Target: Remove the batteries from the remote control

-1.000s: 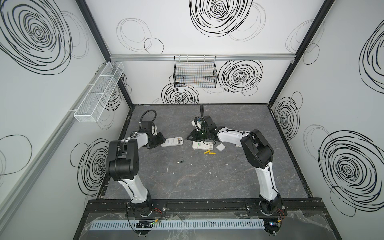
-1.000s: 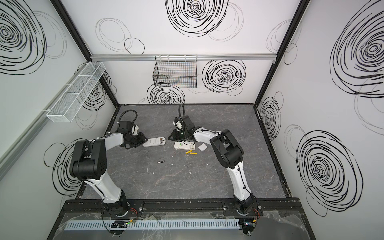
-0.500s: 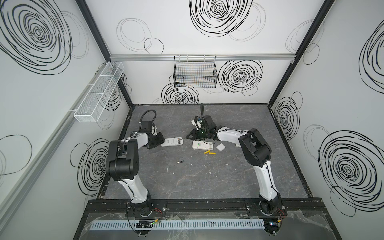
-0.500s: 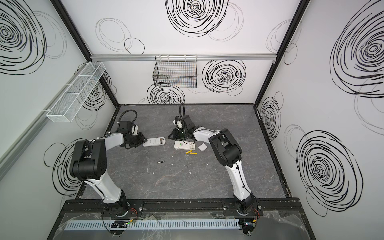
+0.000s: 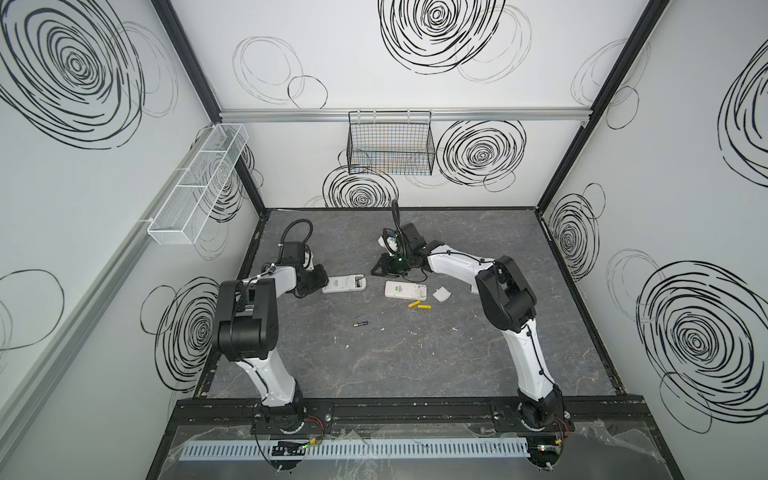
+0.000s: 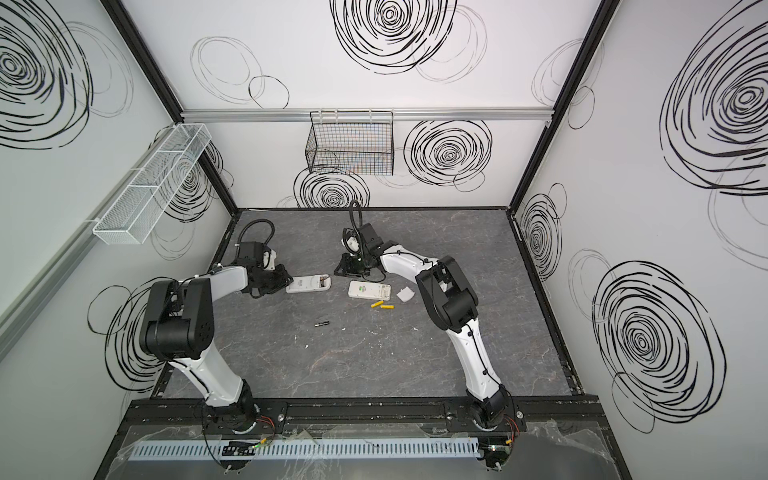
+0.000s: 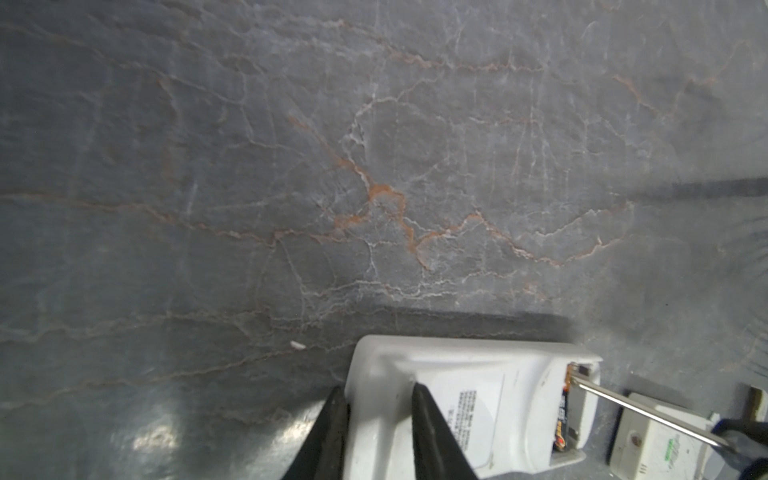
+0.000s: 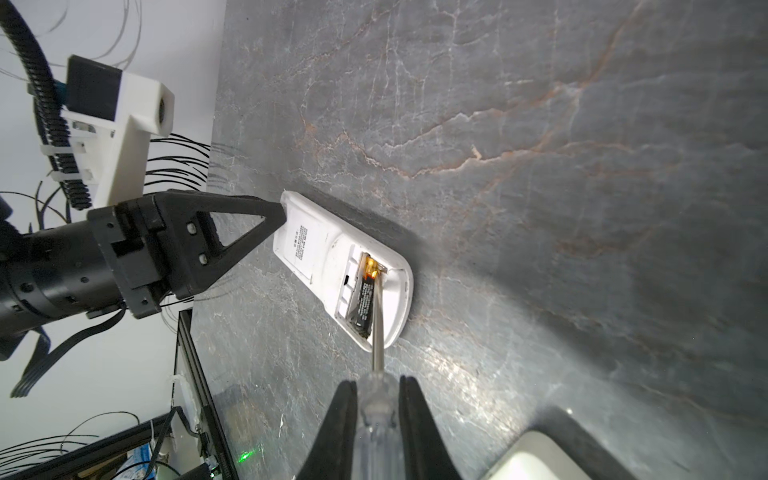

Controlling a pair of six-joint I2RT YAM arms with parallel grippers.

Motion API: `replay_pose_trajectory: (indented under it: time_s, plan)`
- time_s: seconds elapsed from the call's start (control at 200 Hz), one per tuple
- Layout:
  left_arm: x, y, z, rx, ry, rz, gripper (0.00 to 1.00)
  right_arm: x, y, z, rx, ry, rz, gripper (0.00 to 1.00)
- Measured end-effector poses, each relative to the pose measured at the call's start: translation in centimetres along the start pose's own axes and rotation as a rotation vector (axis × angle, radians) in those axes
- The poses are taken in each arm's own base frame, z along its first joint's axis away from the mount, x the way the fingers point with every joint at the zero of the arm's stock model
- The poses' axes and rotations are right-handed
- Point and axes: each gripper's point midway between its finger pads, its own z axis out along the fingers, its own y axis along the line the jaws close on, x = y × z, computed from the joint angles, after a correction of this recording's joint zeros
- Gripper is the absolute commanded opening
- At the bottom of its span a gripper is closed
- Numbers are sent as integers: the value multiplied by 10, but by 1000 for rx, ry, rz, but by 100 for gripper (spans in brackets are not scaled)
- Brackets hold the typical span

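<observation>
On the left, our left end effector [image 7: 378, 388] has its jaws drawn narrow astride a corner of the white remote [image 7: 478, 374], one finger outside its edge and one over its back. Whether they truly pinch it we cannot tell. The remote lies back-up on the bench [image 5: 415, 353], its bay uncovered at the end away from that end effector. One black battery [image 8: 363, 305] sits in the bay, its long axis seemingly across the remote's width. The screwdriver [image 8: 375, 401] comes in from the right, its shaft almost along the battery and its tip at the brassy end farthest from the right end effector [image 8: 377, 380], whose jaws are clamped on the clear handle. So the battery lies straight ahead of the right end effector, and we judge the next move a lever at that far end. A loose black battery [image 5: 360, 323] lies on the bench in front of the first remote's bay end; further right lie two yellow batteries [image 5: 424, 307] and a second remote [image 5: 405, 289].
</observation>
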Motion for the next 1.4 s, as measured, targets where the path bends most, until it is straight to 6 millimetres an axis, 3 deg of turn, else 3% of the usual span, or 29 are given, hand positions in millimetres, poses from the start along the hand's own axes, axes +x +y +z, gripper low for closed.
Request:
replay_pose_trajectory:
  time_s: [0.41,0.65,0.825,1.166,1.271,1.396]
  plan:
    - [-5,1,0,-8,-21,6,26,4,2,0,-73,39,66,0]
    - [-9,0,0,-9,-40,13,26,16,-8,0,-237,31,179,0]
    - [-4,-6,2,1,-25,26,26,34,6,0,-332,92,207,0]
    - [0,-9,3,13,-15,29,28,46,5,-1,-387,114,231,0]
    - [3,-11,4,21,-5,30,35,44,7,-8,-392,101,224,0]
    - [5,-13,4,26,0,38,36,38,20,-30,-410,63,190,0]
